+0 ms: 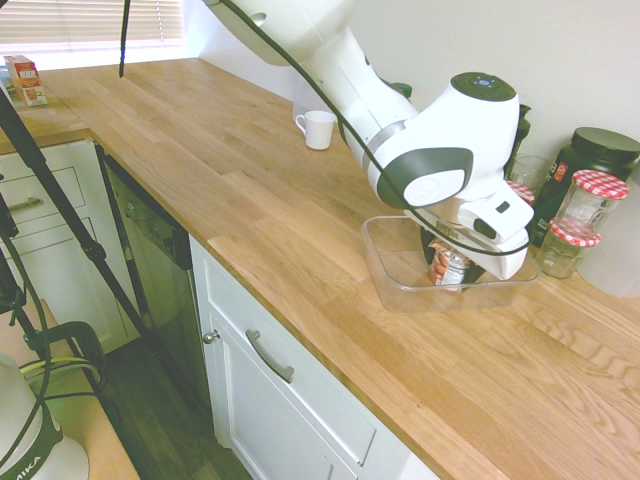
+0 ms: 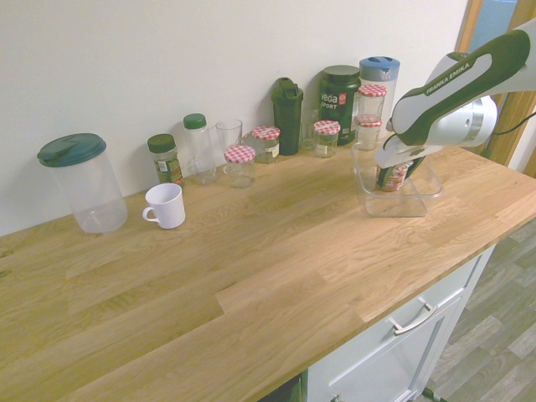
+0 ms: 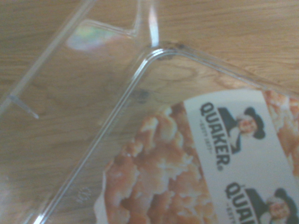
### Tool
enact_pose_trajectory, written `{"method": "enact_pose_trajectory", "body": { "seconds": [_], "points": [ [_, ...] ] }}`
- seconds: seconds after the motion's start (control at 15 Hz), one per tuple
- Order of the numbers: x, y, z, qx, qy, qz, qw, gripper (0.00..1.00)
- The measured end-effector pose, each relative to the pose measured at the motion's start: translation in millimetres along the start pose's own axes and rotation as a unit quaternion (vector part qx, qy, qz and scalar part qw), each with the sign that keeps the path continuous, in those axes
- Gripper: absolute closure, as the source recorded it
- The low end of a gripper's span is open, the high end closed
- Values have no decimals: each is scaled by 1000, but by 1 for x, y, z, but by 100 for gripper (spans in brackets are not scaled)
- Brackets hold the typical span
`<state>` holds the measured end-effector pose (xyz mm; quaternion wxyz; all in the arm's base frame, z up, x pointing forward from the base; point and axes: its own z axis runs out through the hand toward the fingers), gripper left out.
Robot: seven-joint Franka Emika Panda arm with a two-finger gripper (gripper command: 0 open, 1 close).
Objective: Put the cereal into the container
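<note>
Daylight enters from the blinds (image 1: 90,22) at the upper left of the first exterior view, blown out to white; the desk (image 1: 200,150) beneath it is washed pale, and the wide lens bends its edges. Second exterior view evenly bright, with soft, short shadows beside the white mug (image 2: 164,205) and jars. Wrist view soft and out of focus throughout: a rainbow-tinged glare patch sits on the clear container wall (image 3: 88,37), and the cereal lid (image 3: 196,163) print is blurred but legible.
</note>
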<state>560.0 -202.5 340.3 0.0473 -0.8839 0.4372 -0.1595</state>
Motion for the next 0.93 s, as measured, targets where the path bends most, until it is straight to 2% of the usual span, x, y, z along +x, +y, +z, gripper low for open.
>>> {"method": "enact_pose_trajectory", "body": {
  "seconds": [0.27, 0.73, 0.93],
  "points": [
    [2, 0, -8, -13, 10, -8, 1000, 0],
    [0, -22, -95, -17, 35, -14, 999, 0],
    [-3, -28, -109, -11, 37, -18, 999, 0]
  ]
}}
